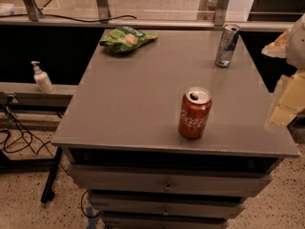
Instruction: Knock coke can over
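Note:
The coke can (194, 112), red-orange with white script and a silver top, stands upright on the grey cabinet top (138, 99), near its front edge and right of centre. My gripper (287, 100), cream-coloured, is at the right edge of the view, beside the cabinet's right side. It sits to the right of the can and clearly apart from it. It holds nothing that I can see.
A slim silver-and-blue can (227, 45) stands upright at the back right of the top. A green snack bag (127, 38) lies at the back left. Drawers are below the top. A soap dispenser (42, 78) and cables are to the left.

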Controlling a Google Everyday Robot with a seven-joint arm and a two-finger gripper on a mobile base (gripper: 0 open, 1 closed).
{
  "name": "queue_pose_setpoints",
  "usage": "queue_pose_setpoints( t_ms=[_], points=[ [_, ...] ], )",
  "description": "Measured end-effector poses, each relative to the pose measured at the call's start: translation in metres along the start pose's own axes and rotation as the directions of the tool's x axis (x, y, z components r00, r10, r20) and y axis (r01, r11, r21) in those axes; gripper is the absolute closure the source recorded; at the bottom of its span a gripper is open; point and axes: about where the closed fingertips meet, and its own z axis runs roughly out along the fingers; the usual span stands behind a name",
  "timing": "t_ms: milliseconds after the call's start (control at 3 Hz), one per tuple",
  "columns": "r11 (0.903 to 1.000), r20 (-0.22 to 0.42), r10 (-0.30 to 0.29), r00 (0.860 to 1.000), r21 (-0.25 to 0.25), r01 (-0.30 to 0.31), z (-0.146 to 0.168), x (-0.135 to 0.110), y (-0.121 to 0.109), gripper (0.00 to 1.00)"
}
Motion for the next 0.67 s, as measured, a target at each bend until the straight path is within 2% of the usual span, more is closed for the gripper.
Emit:
queue_pose_setpoints(
  t_ms=[333, 667],
  points=[
    [0.9990, 0.113, 0.042, 0.993, -0.018, -0.041, 0.011, 0.017, 0.004, 0.00],
    [0.9965, 0.280, 0.080, 0.957, -0.047, -0.070, 0.032, 0.031, 0.014, 0.00]
  ],
)
